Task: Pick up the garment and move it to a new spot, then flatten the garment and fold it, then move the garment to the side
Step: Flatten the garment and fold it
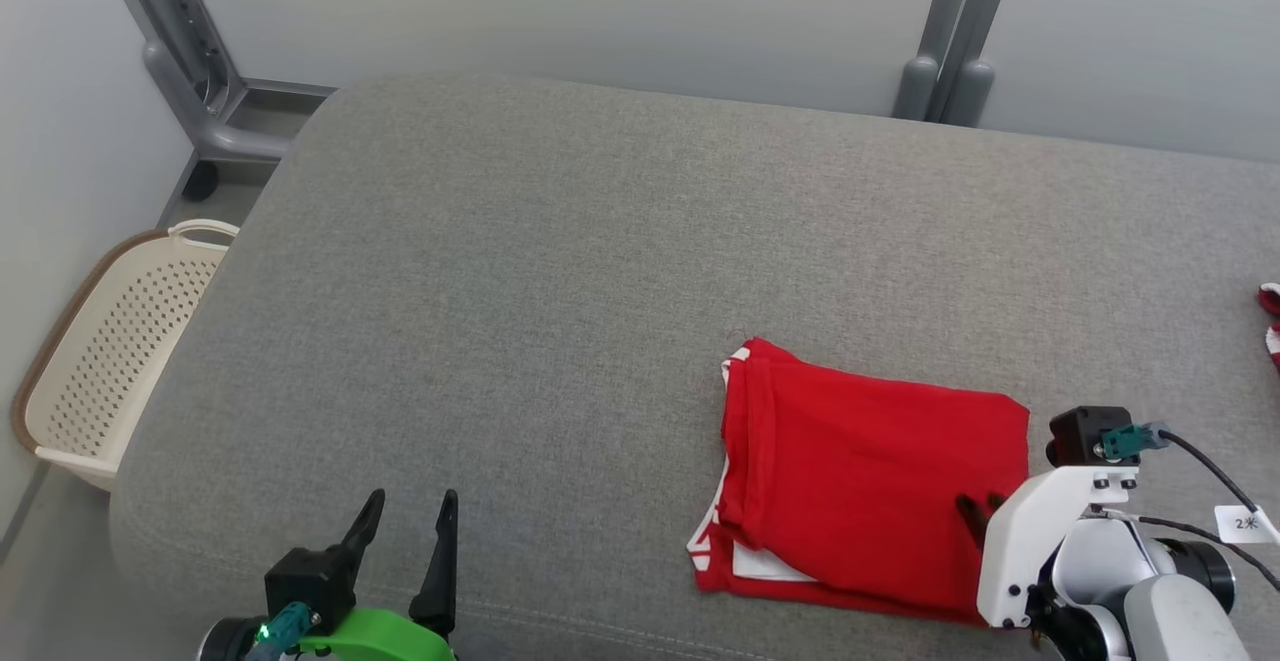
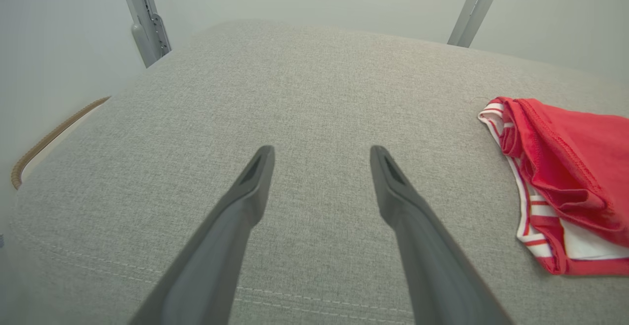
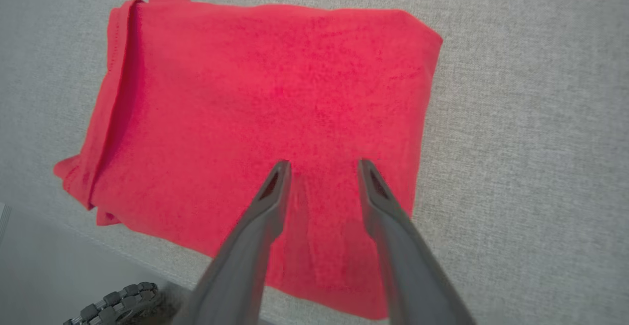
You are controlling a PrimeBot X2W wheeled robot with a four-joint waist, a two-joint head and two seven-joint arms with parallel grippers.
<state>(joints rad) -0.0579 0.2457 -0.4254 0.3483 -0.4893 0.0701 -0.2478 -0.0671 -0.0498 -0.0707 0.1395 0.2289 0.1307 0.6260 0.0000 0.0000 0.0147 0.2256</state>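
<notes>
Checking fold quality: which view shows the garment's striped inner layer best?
Left wrist view: the striped layer is close and sharp along the garment edge. Head view has it small, at the left side. Right wrist view looks down on the plain red top.

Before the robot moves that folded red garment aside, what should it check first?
1. Garment folded flat: ok.
2. Right tool over the garment, tips on the cloth: ok.
3. Garment gripped: not ok, fingers stand apart.
4. Left tool open, away from the garment: ok.
5. Bare cushion to the left for setting it down: ok.
6. All layers will lift together: cannot tell.
</notes>
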